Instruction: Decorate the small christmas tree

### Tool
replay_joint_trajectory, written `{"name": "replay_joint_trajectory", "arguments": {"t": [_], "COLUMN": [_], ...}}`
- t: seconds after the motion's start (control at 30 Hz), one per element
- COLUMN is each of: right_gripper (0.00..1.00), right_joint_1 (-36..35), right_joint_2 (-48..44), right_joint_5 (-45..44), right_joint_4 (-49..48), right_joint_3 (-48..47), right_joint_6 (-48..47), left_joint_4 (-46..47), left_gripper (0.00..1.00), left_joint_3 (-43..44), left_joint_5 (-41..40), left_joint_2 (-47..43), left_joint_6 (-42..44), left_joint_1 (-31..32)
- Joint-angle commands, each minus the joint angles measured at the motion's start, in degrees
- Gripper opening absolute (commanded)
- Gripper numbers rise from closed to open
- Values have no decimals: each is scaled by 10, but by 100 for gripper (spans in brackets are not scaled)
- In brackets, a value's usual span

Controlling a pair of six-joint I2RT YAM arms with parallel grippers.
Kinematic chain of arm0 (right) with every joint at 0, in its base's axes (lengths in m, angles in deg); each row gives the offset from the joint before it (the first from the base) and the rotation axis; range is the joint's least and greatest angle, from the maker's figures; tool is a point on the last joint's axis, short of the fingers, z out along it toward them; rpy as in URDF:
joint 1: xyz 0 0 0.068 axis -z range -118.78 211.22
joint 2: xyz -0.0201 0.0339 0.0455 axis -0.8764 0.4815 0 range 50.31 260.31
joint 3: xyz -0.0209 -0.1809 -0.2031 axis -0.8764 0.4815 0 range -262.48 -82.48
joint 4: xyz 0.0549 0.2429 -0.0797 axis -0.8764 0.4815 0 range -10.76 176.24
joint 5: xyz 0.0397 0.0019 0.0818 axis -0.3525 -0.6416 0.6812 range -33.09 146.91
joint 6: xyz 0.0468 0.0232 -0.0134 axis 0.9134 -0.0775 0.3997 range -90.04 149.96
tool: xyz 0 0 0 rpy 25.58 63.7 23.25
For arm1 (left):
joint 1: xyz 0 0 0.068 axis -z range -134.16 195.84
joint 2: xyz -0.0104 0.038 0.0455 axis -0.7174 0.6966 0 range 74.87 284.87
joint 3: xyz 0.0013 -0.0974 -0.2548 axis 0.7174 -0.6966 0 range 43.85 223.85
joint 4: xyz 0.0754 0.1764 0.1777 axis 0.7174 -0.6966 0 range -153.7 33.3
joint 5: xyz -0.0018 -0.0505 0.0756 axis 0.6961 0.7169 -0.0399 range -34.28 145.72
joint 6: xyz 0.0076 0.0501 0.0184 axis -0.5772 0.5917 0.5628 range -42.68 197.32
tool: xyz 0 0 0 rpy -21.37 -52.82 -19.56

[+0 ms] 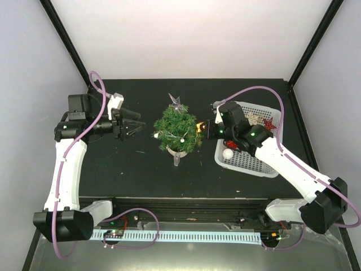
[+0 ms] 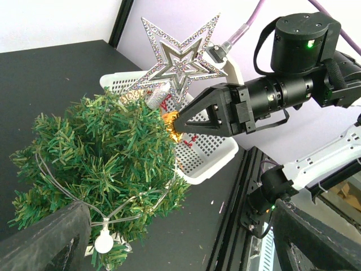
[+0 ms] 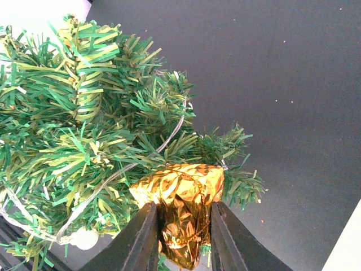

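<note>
I see the small christmas tree (image 1: 177,131) standing upright near the middle of the dark surface (image 1: 130,175), on its white pot base (image 1: 177,153), between my two arms. A glittery silver star (image 2: 179,59) sits at its top, and a thin light string with a round white bulb (image 2: 104,243) runs through the branches.

My right jaws are clamped on a crumpled gold foil ornament (image 3: 180,195). They hold it right at the tree's right-hand side, and the foil touches the tips of the green needles there. In the right wrist view the ornament fills the gap between the two black fingers (image 3: 141,240), with a branch just behind it.

My left jaws stand wide apart with nothing between them. They point at the tree from its left, near it but not touching.

The white mesh basket (image 1: 255,167) lies just right of the tree, under my right arm. In it I make out a red star (image 1: 269,123) and a white ball (image 1: 227,153)
</note>
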Motion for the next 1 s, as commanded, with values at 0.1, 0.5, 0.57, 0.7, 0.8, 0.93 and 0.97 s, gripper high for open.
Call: {"name": "replay_joint_trajectory", "arguments": {"t": [0.1, 0.5, 0.57, 0.7, 0.8, 0.93, 0.97], "right_gripper": [27, 27, 27, 27, 27, 27, 27], "right_joint_1": [-3, -3, -3, -3, -3, -3, -3], "right_joint_2": [15, 12, 12, 9, 6, 0, -2], "right_joint_5": [0, -39, -45, -52, -52, -53, -53], "right_joint_4": [-11, -9, -7, -8, -12, -15, -16], "right_joint_3": [-10, 22, 25, 37, 45, 56, 57], "right_joint_6": [-1, -4, -6, -3, 0, 4, 4], "left_joint_4": [11, 11, 12, 12, 13, 15, 15], "left_gripper": [88, 88, 88, 88, 88, 88, 88], "left_joint_3": [1, 1, 1, 0, -2, -2, -2], "left_joint_5": [10, 10, 10, 10, 10, 9, 9], "left_joint_2": [-9, -10, -10, -11, -13, -14, -14], "left_joint_6": [-3, -5, -5, -6, -7, -9, -9], "left_joint_1": [-4, -4, -4, -4, -4, -4, -3]}}
